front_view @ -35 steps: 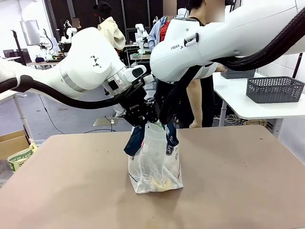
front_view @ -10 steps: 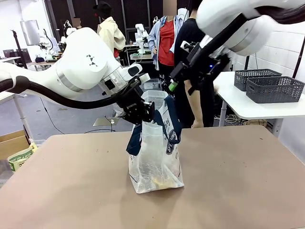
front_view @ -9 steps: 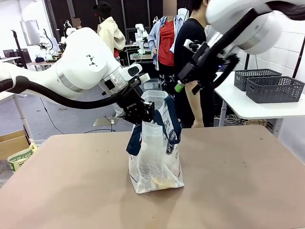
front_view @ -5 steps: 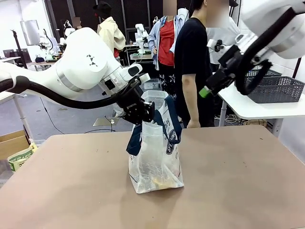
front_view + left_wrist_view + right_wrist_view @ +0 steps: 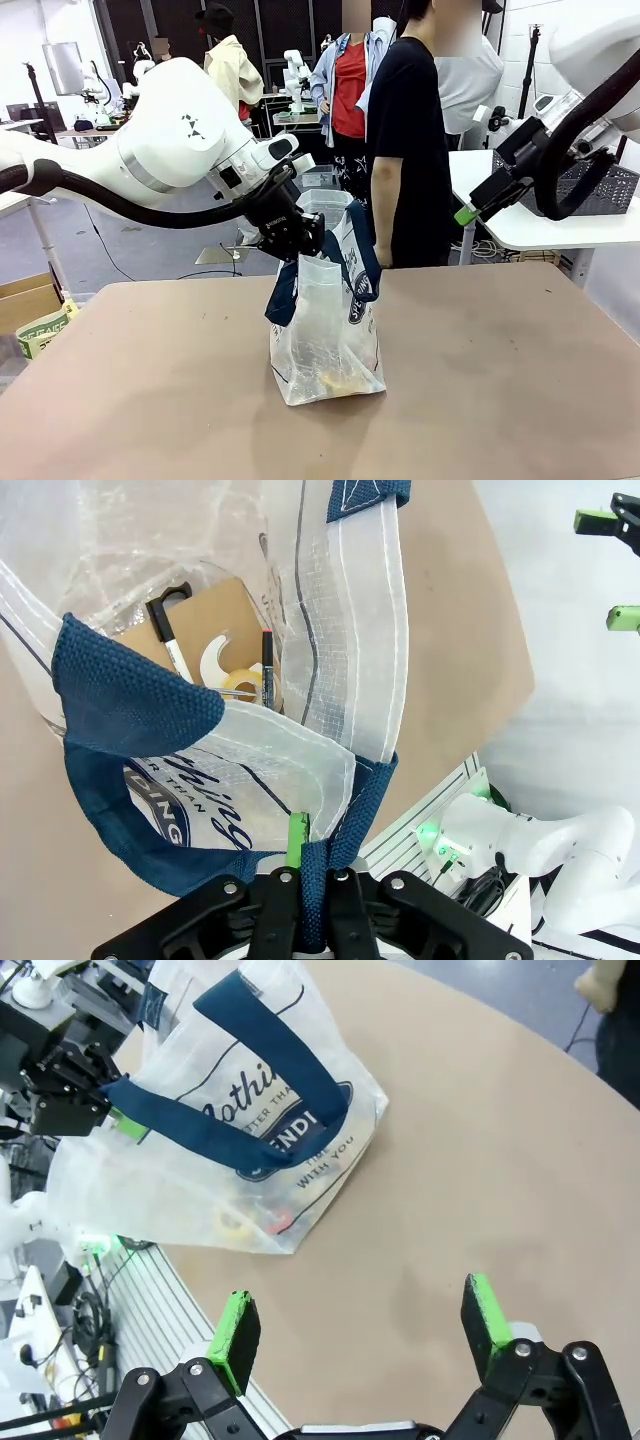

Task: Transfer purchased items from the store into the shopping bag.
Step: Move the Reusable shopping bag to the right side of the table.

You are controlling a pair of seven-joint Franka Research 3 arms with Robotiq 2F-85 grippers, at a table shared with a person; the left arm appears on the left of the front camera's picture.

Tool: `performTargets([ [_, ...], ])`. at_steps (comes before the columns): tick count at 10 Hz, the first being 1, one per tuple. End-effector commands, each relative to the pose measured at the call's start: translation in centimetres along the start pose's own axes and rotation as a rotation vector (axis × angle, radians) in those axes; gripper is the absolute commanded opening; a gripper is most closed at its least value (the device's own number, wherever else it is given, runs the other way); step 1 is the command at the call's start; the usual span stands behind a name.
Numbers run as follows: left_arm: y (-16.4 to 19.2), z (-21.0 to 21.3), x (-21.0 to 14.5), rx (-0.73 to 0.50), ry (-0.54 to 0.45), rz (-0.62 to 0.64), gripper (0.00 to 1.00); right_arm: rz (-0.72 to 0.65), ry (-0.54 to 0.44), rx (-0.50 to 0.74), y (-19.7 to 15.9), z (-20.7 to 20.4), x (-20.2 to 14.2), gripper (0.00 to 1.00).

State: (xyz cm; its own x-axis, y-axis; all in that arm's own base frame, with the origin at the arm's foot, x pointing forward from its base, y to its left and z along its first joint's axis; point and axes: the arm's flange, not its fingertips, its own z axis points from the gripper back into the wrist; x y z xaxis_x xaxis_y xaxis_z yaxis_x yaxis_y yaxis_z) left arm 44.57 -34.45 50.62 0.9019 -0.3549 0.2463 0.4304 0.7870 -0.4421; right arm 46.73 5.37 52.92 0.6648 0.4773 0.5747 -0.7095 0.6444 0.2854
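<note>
Two arms: a white pair works a brown counter (image 5: 500, 380) across from a person (image 5: 408, 130) in a black shirt standing at the far edge.
Left fingers: the left gripper (image 5: 292, 238) is pinched tight on a navy strap handle (image 5: 318, 875) of the shopping bag (image 5: 328, 335), holding that side of the bag's mouth up; in the left wrist view the strap runs straight down between the two black fingers.
Right fingers: the right gripper (image 5: 360, 1325) is spread wide with nothing between its green pads; in the front view it hangs in the air at about 2 o'clock from the bag, well apart from it and above the counter's far right side.
Bag: it stands upright near the counter's middle, its second navy handle draped over the printed front.
Purchased items: a flat brown packet (image 5: 215, 630) with two pens and a roll of tape lies at the bottom of the bag; small yellow and red pieces (image 5: 250, 1222) show through the clear wall.
Background: dark grey baskets (image 5: 600, 185) sit on a white side table at 3 o'clock.
</note>
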Motion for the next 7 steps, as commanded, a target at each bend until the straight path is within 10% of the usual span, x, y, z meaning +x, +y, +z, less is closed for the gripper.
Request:
performTargets([
  [1, -0.09, 0.21, -0.02, -0.002, -0.002, 0.002, 0.00, 0.011, -0.008, 0.007, 0.50, -0.19, 0.66, 1.00],
  [7, 0.00, 0.00, 0.00, 0.000, 0.000, 0.000, 0.00, 0.011, -0.008, 0.007, 0.50, -0.19, 0.66, 1.00],
])
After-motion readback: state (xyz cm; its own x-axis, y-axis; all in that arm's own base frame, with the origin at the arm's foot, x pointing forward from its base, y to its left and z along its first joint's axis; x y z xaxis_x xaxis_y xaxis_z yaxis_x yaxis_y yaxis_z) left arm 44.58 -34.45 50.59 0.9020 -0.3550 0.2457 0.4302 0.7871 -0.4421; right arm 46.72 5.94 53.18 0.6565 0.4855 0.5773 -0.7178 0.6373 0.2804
